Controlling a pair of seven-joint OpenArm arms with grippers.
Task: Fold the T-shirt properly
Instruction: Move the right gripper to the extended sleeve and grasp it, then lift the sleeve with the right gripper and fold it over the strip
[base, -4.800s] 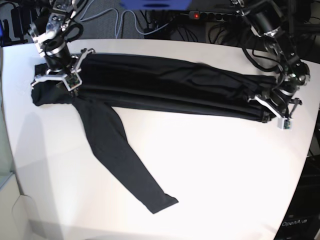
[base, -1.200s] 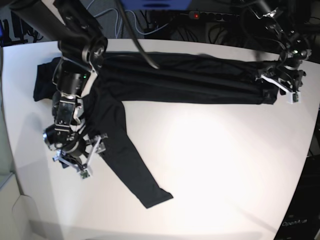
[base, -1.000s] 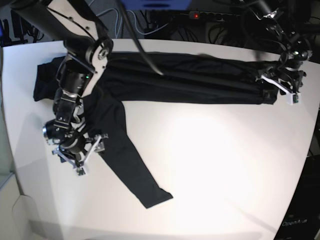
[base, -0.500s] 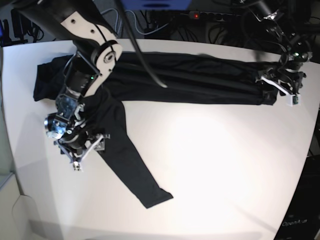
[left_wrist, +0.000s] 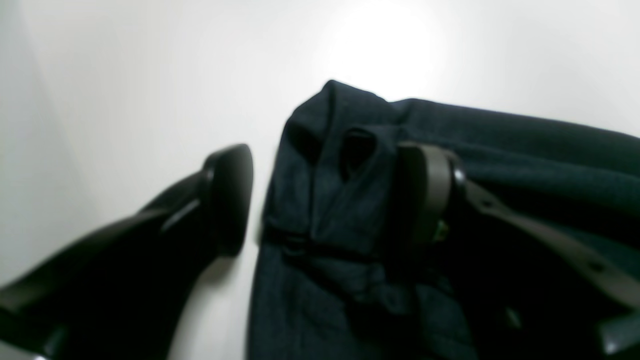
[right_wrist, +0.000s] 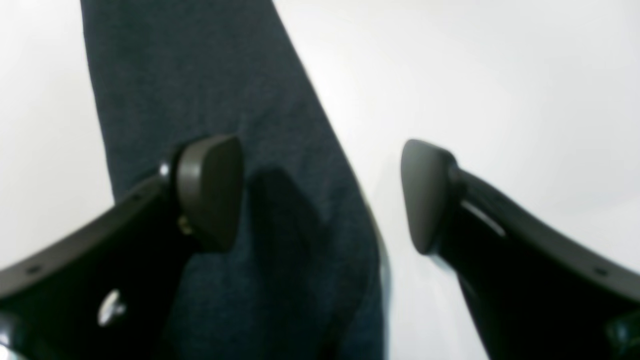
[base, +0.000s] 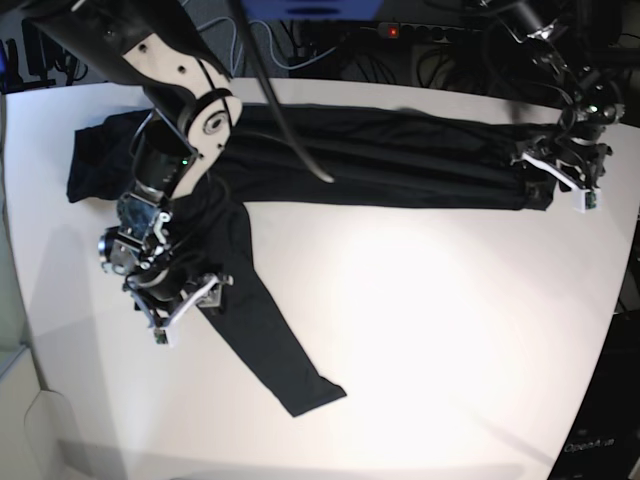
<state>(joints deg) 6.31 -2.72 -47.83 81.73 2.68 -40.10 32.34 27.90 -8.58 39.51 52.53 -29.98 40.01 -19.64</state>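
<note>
I see my right gripper (base: 184, 303) has come down with fingers apart over the T-shirt (base: 330, 158) sleeve on the desk (base: 420, 330), while my left gripper (base: 557, 172), fingers apart, straddles the far-right hem.

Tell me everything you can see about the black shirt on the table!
The T-shirt is plain charcoal-black, thin and soft-looking, with no print. Its body is folded into a long, slightly wrinkled band across the far side of the white table. One long sleeve sticks out flat toward the near edge. The open right gripper straddles that sleeve's edge, and the open left gripper sits at the band's other end, one finger over the bunched cloth there.
</note>
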